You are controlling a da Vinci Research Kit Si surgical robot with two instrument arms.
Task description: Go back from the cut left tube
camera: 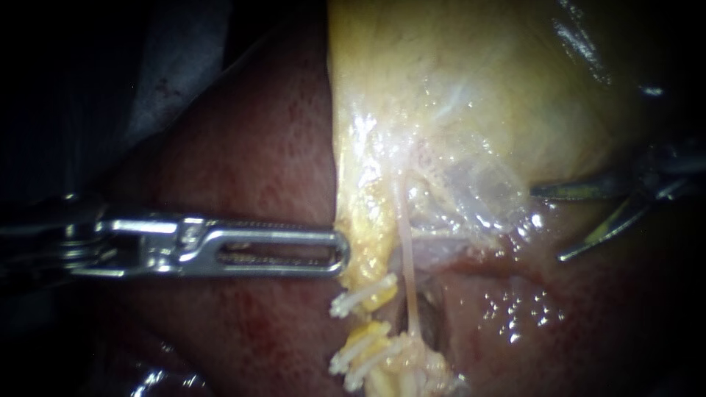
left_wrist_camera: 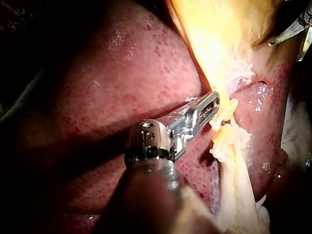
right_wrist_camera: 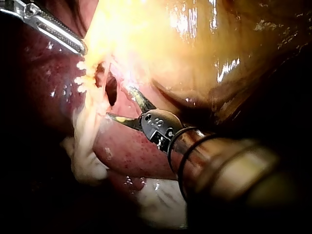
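The left tube is parted: its upper stump (camera: 365, 296) and lower stump (camera: 370, 354) each carry pale clips, with a gap between them. Just right of it a thin pale tube (camera: 407, 257) runs down unbroken. My left instrument (camera: 340, 251) lies level across the liver (camera: 250, 147), its slotted jaws shut on the edge of the yellow tissue (camera: 362, 242) above the upper stump; it also shows in its own wrist view, left instrument (left_wrist_camera: 213, 103). My right instrument (camera: 546, 225) stands off to the right of both tubes, its two curved blades open and holding nothing, right instrument (right_wrist_camera: 119, 102).
The yellow gallbladder (camera: 478, 88) fills the upper middle and right, with a thin glistening film (camera: 485, 191) below it. A wet hollow in the liver (camera: 515, 309) lies under the right blades. Pale cloth-like material (right_wrist_camera: 161, 197) lies below the liver's rim.
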